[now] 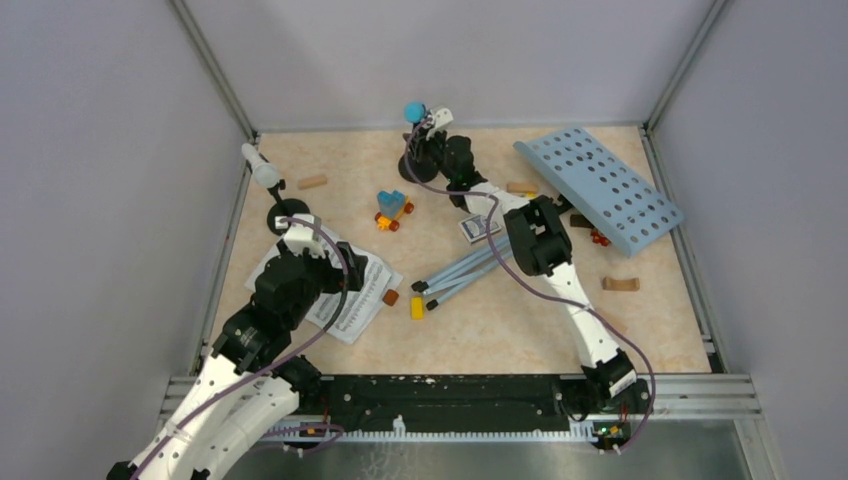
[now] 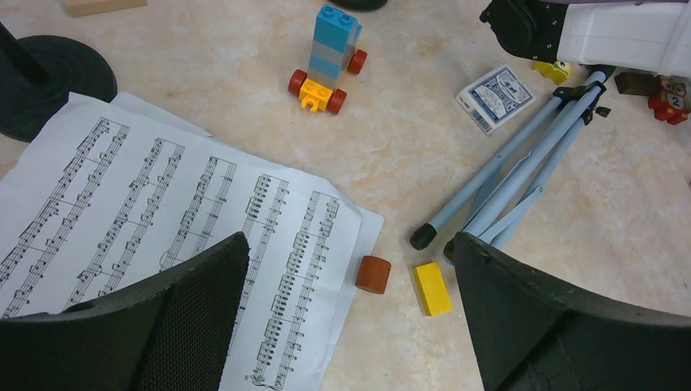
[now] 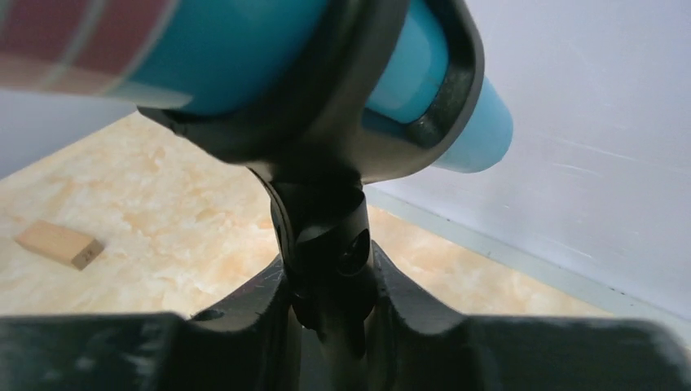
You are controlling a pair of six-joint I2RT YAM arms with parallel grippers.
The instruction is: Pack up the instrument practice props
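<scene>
The blue microphone (image 1: pixel 413 111) (image 3: pixel 244 57) sits in the clip of a black holder (image 3: pixel 326 236) at the back of the table. My right gripper (image 1: pixel 428 148) (image 3: pixel 330 301) is shut on that holder's stem just under the clip. The white microphone (image 1: pixel 262 168) leans in the other holder, whose round base (image 1: pixel 290 215) (image 2: pixel 61 77) stands at the left. My left gripper (image 1: pixel 292 238) (image 2: pixel 350 244) hangs open above the sheet-music pages (image 1: pixel 358 298) (image 2: pixel 187 220), holding nothing. The light-blue music rack (image 1: pixel 600 185) lies at the right, its tripod legs (image 1: pixel 465 270) (image 2: pixel 513 171) folded towards the centre.
A blue-and-orange toy car (image 1: pixel 392 210) (image 2: pixel 326 57) and a card deck (image 1: pixel 478 228) (image 2: pixel 495 98) lie mid-table. A red cylinder (image 2: pixel 373 274) and a yellow block (image 2: pixel 431 287) lie beside the pages. Wooden blocks (image 1: pixel 312 182) (image 1: pixel 620 284) (image 3: pixel 59 243) are scattered. Grey walls enclose three sides.
</scene>
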